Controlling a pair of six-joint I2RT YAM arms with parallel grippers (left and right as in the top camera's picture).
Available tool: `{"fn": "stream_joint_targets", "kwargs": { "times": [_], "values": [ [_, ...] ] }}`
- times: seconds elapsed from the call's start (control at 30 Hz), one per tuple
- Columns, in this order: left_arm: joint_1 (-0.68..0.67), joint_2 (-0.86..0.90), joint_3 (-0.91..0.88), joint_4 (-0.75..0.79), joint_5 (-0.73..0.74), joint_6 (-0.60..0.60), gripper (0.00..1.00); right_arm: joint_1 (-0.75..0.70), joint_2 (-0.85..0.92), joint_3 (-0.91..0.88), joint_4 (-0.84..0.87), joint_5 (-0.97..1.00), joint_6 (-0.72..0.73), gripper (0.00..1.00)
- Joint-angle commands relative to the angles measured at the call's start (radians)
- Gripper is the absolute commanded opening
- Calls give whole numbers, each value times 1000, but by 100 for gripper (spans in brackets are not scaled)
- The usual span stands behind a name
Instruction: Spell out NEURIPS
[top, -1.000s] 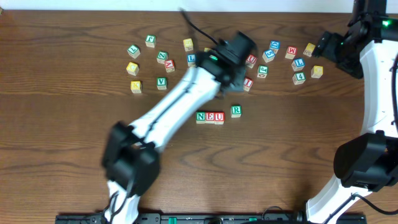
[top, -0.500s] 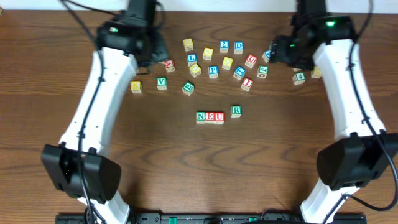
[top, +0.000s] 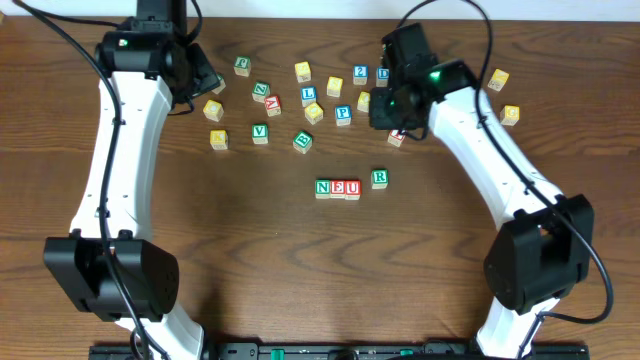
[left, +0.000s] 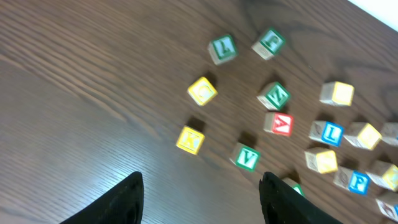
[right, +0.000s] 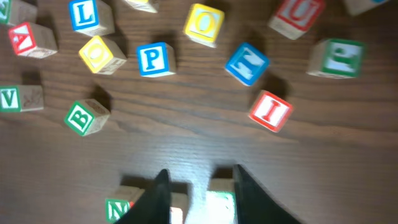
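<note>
On the table, cubes N (top: 323, 187), E (top: 338, 188) and U (top: 352, 189) touch in a row, and a green R (top: 380, 178) sits just right of them with a gap. A red I (right: 270, 111) and a blue P (right: 155, 59) lie loose in the scatter behind. My right gripper (right: 199, 186) hovers behind the row with a narrow gap between its jaws and nothing in it; R (right: 221, 202) shows beneath. Over the far left cubes, my left gripper (left: 200, 199) stands open and empty.
Loose cubes spread across the back: red U (right: 297, 9), blue L (right: 87, 15), green B (right: 82, 117), green V (left: 247, 157), yellow K (left: 189, 140), blue 2 (top: 360, 74), and two yellow ones (top: 498, 80) far right.
The left arm swung from the middle to the far left. The right arm came in from the far right to above the middle cubes, and its jaws narrowed.
</note>
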Motion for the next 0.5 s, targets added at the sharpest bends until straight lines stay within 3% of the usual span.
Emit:
{"fn": "stream_joint_targets", "kwargs": {
  "times": [0.0,0.23,0.47],
  "values": [
    [24,-6,10,-6,-58,8,59,17,11,-50,36,2,37,19],
    [62,-3,10,-7,-57,8,59,21,18,-123,97,3,60,1],
    [64,-2,6,-7,-57,8,59,22,53,-163,99,1,83,1]
  ]
}}
